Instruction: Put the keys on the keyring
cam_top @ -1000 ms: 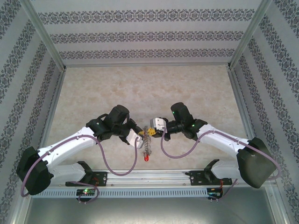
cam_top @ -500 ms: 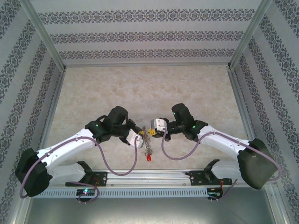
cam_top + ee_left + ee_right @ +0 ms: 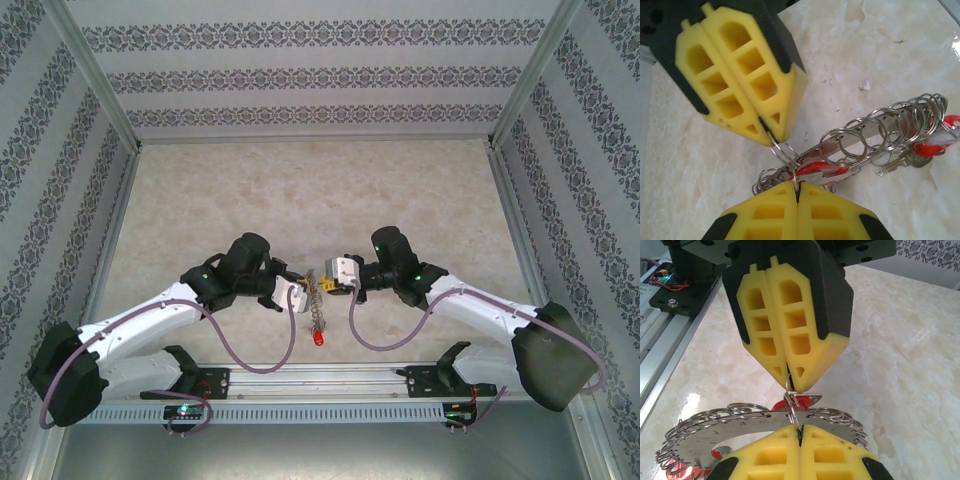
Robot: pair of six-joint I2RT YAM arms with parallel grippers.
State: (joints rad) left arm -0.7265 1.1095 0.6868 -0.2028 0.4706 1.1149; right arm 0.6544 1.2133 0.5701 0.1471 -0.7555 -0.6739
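Keyring of silvery wire split loops strung on a flat metal strip (image 3: 875, 125), pinched from both sides.
Yellow-padded left gripper (image 3: 797, 192) is clamped on one thin loop; right gripper (image 3: 771, 136) nips another loop linked to it. Red-headed silvery keys (image 3: 812, 169) hang just beneath the fingertips. The wire should feel light, stiff and slippery, so it is best gripped near the loop's split end.

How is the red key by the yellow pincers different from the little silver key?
The red key has a bright red head; the silver key is grey metal all over. The red key sits right beside the left pincer, next to the small ring it pinches; the silver key lies further along the strip, away from that pincer. Both are small and lie among the strip's many rings.
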